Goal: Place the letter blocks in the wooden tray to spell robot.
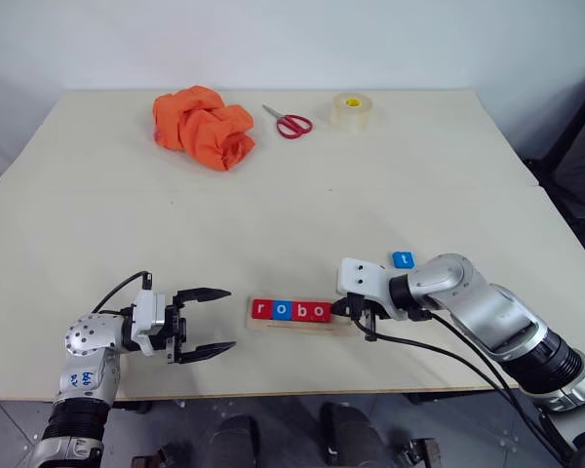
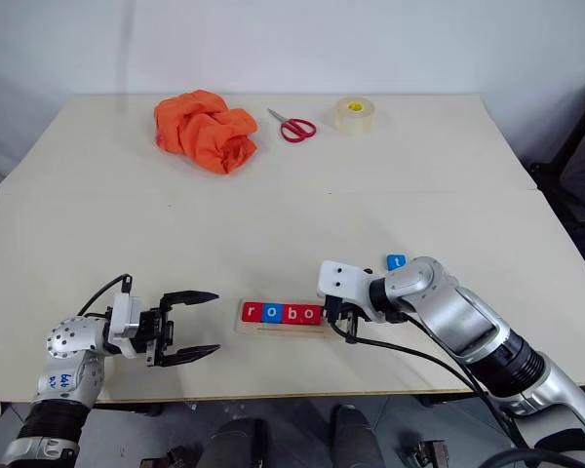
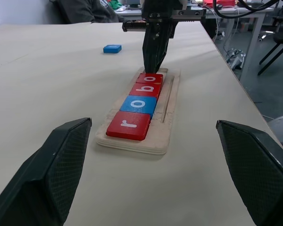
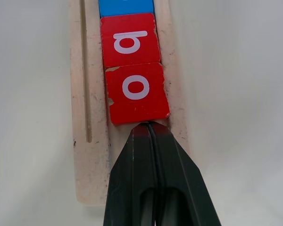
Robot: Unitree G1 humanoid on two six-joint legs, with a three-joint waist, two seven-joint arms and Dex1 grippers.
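Observation:
The wooden tray (image 1: pixel 343 325) lies near the table's front edge. Four letter blocks sit in a row in it: red r (image 1: pixel 261 310), blue o (image 1: pixel 281 311), red b (image 1: pixel 300 311) and red o (image 4: pixel 137 92). A blue t block (image 1: pixel 403 260) lies flat on the table, behind and to the right of the tray. My right gripper (image 4: pixel 150 126) is shut with nothing in it. It points down into the tray's right end, its tips against the outer edge of the red o. My left gripper (image 1: pixel 214 319) stands open and level, left of the tray and facing it.
At the back of the table lie a crumpled orange cloth (image 1: pixel 204 127), red-handled scissors (image 1: pixel 290 123) and a roll of clear tape (image 1: pixel 351 110). A black cable trails from my right wrist across the table's front edge (image 1: pixel 273 398).

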